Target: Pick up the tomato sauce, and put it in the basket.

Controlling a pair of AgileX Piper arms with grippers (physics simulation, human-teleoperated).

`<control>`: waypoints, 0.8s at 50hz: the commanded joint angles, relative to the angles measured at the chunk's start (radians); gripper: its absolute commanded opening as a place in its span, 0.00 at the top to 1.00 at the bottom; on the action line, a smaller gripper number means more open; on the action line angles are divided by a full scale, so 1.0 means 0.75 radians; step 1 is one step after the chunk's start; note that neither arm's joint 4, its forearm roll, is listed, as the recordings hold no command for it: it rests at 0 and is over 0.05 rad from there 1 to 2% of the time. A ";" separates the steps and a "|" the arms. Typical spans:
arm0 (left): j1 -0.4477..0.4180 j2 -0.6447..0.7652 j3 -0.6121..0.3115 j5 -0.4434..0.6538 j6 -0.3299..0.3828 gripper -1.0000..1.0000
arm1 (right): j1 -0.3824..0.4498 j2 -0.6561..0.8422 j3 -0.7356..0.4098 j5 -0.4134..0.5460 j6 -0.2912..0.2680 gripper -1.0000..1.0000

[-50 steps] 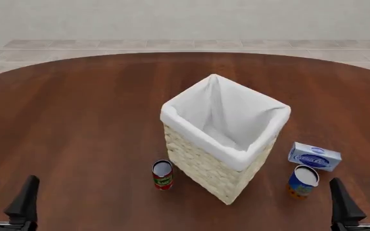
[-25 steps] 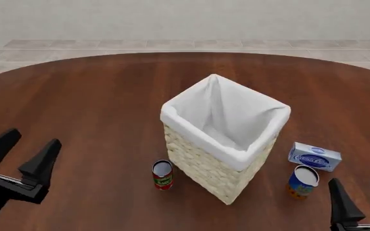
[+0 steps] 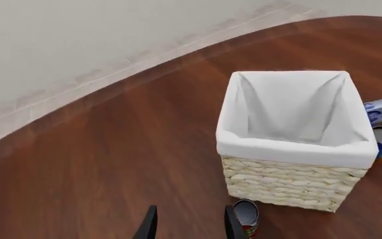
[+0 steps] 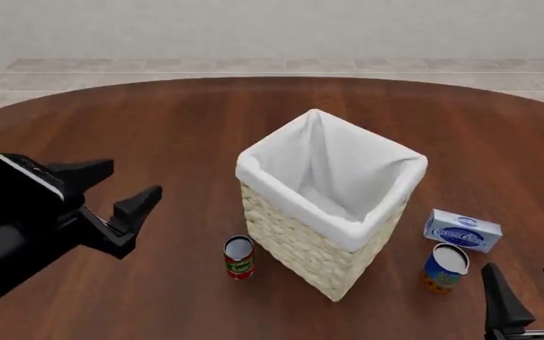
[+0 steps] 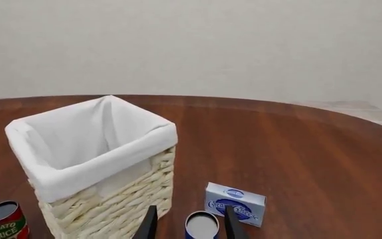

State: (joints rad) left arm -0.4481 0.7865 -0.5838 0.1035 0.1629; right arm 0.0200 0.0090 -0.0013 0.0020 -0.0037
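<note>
Brown round table [image 4: 159,120], tomato sauce [image 4: 239,257] standing straight up just beside the basket [image 4: 329,212].
Left gripper [image 4: 121,188] and right gripper [image 4: 534,290] both spread wide, holding nothing; only the right wrist view shows the can's label words.

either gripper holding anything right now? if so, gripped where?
Nothing held. Left gripper is open in the air, apart from the tomato sauce. Right gripper is open, near the blue-labelled can, not gripping it.
</note>
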 commanded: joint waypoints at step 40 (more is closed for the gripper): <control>-0.235 0.469 -0.247 0.151 -0.061 0.00 | 0.007 0.001 0.001 0.010 -0.023 0.00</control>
State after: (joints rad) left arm -0.6180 1.0673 -0.7599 0.2407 0.1094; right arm 0.0255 0.0120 -0.0006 0.0071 -0.0210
